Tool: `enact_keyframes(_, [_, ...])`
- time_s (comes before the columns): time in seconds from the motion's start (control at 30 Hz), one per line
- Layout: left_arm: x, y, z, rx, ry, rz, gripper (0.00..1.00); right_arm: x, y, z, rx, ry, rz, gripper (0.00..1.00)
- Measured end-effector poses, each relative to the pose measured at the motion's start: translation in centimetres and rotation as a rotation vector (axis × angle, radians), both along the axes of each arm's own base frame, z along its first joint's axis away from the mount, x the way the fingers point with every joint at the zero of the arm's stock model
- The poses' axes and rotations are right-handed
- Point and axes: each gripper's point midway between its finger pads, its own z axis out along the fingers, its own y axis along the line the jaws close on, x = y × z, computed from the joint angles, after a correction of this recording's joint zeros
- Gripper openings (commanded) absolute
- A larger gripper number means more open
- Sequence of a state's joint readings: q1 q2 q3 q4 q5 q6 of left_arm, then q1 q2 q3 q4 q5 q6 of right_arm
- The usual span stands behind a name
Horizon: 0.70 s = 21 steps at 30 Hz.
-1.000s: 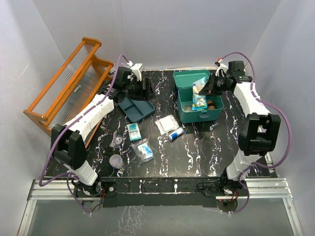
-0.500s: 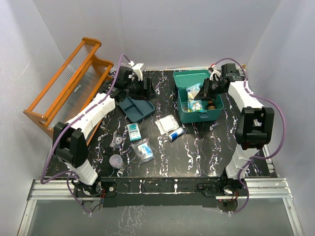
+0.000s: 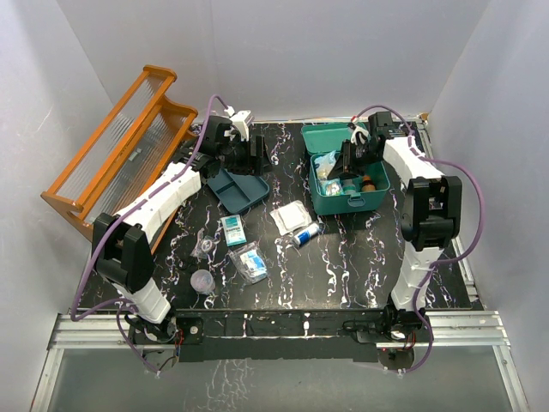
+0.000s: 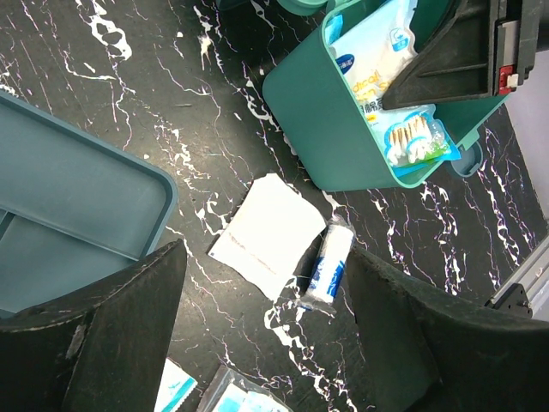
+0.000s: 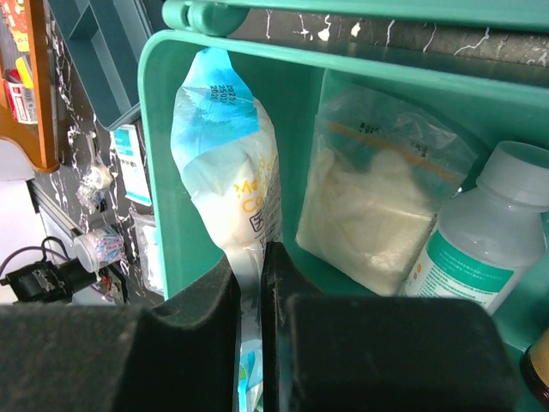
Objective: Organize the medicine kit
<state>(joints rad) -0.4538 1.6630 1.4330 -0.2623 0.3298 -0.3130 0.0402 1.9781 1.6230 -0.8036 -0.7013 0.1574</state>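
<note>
The right fingers [image 5: 230,296] are pinched almost shut on the side edge of a white-and-blue plastic pouch [image 5: 225,163]. The pouch now stands inside the teal-green plastic medicine box [image 3: 352,199], at its left end. A second ago it was held higher, over the box's middle, and the right arm has since swung leftward across the box. The left fingers [image 4: 120,335] hang spread wide and empty over the flat divided teal insert tray [image 3: 240,190], left of the box, much as before. The box rests on the black marbled worktop [image 3: 343,257], mouth up. Its hinged lid [image 3: 326,136] is thrown back on the far side, and its long axis runs left to right.
</note>
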Motion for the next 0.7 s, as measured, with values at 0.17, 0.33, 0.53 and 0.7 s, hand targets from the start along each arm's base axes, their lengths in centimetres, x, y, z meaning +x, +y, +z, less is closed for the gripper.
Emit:
enact_keyframes(0.17, [0.0, 0.0, 0.0, 0.0, 0.0, 0.0, 0.74, -0.1, 0.2, -0.8, -0.006, 0.023, 0.006, 0.05])
enact_keyframes(0.33, [0.0, 0.0, 0.0, 0.0, 0.0, 0.0, 0.74, -0.3, 1.1, -2.0, -0.044, 0.034, 0.027, 0.16])
enact_keyframes(0.53, [0.0, 0.0, 0.0, 0.0, 0.0, -0.001, 0.75, -0.4, 2.8, -2.7, -0.106, 0.018, 0.05, 0.34])
enact_keyframes(0.7, [0.0, 0.0, 0.0, 0.002, -0.002, -0.002, 0.75, 0.5, 2.2, -3.1, -0.184, -0.015, -0.008, 0.53])
